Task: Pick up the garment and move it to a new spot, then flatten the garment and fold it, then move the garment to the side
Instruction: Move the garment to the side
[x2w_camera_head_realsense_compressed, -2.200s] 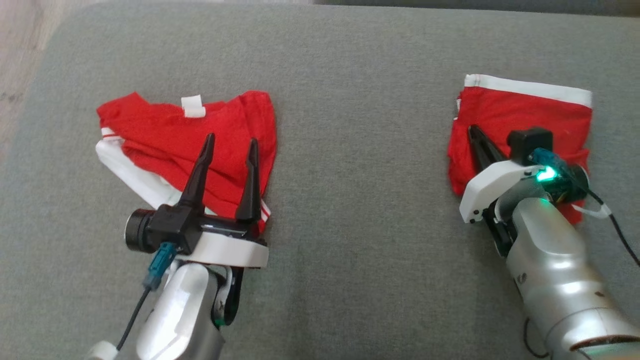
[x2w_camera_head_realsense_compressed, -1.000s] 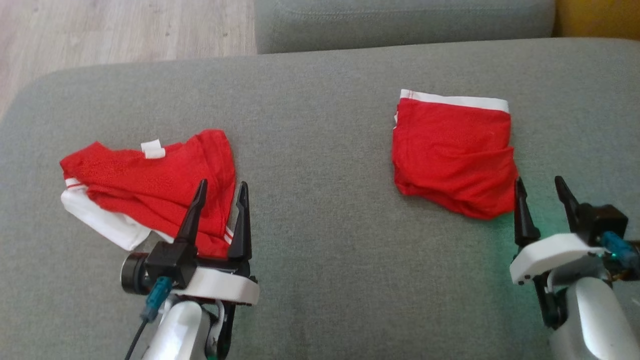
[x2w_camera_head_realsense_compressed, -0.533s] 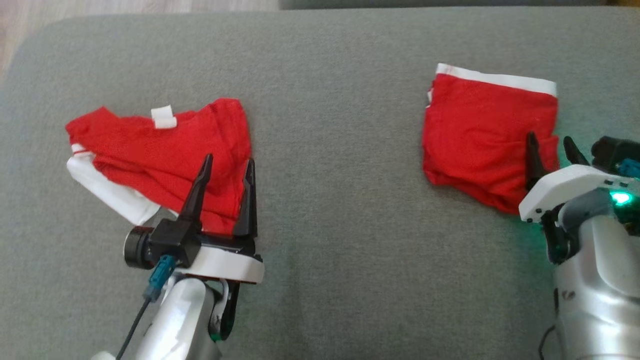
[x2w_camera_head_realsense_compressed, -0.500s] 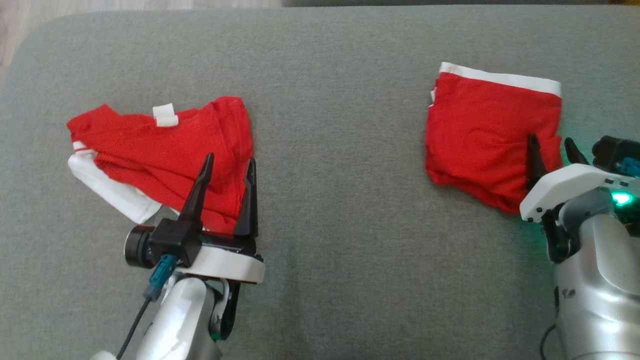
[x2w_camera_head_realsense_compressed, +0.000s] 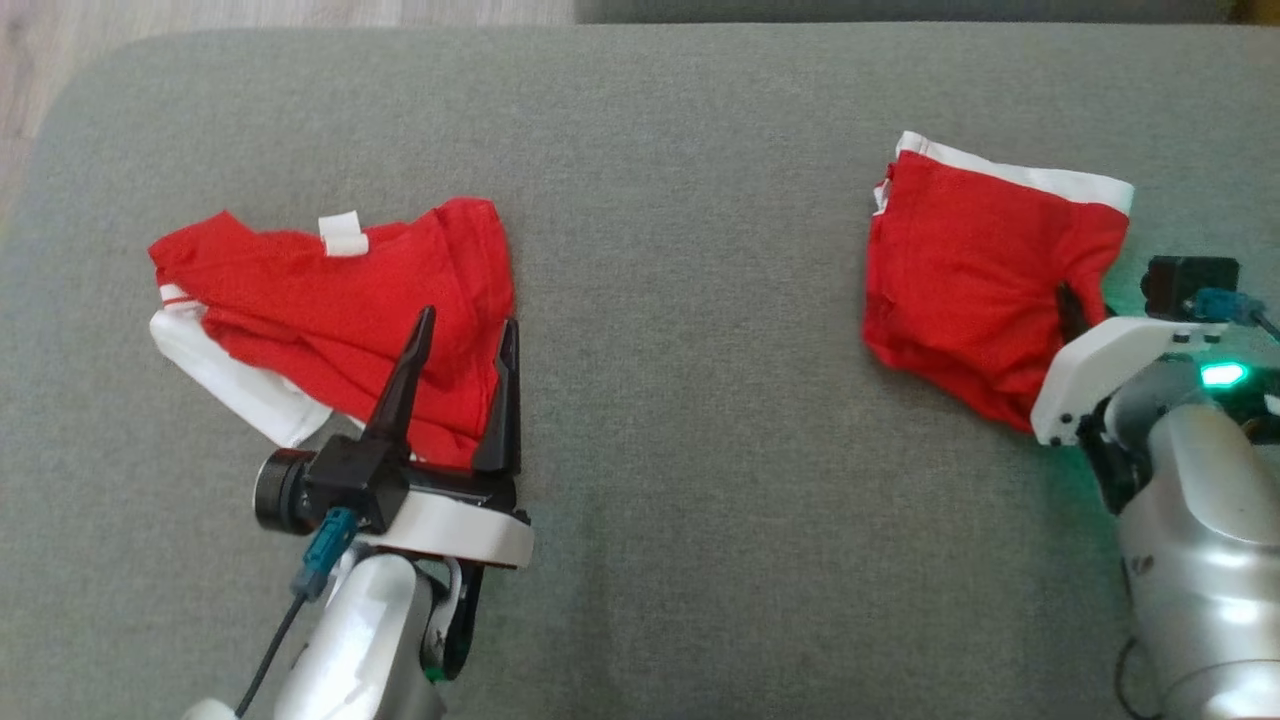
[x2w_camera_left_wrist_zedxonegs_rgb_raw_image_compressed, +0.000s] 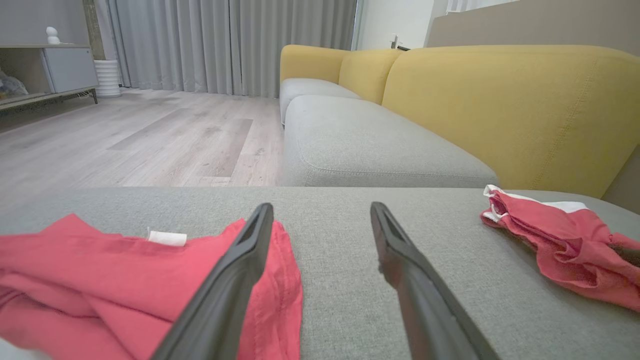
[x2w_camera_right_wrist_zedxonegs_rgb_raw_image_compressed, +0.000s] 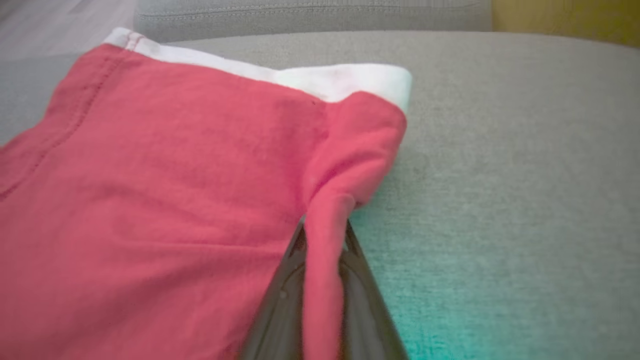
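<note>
A folded red garment (x2w_camera_head_realsense_compressed: 970, 270) with a white waistband lies at the right of the grey cushion (x2w_camera_head_realsense_compressed: 690, 420). My right gripper (x2w_camera_head_realsense_compressed: 1075, 305) is shut on its right edge. In the right wrist view a ridge of red garment (x2w_camera_right_wrist_zedxonegs_rgb_raw_image_compressed: 175, 175) cloth is pinched between the fingers of my right gripper (x2w_camera_right_wrist_zedxonegs_rgb_raw_image_compressed: 325, 227). A second, crumpled red garment (x2w_camera_head_realsense_compressed: 320, 300) with a white band lies at the left. My left gripper (x2w_camera_head_realsense_compressed: 470, 320) hovers open over its near right corner. The left wrist view shows the left gripper (x2w_camera_left_wrist_zedxonegs_rgb_raw_image_compressed: 322, 207) open, the crumpled garment (x2w_camera_left_wrist_zedxonegs_rgb_raw_image_compressed: 100, 270) at its left and the folded garment (x2w_camera_left_wrist_zedxonegs_rgb_raw_image_compressed: 555, 235) far right.
The cushion's rounded edge and the wooden floor (x2w_camera_head_realsense_compressed: 60, 30) are at the upper left. Beyond the cushion are another grey seat (x2w_camera_left_wrist_zedxonegs_rgb_raw_image_compressed: 360, 145) and a yellow backrest (x2w_camera_left_wrist_zedxonegs_rgb_raw_image_compressed: 500, 105). Bare cushion lies between the two garments.
My right gripper has shut on the folded garment's right edge, bunching the cloth there. The left arm has held still. The head view has shifted a little.
</note>
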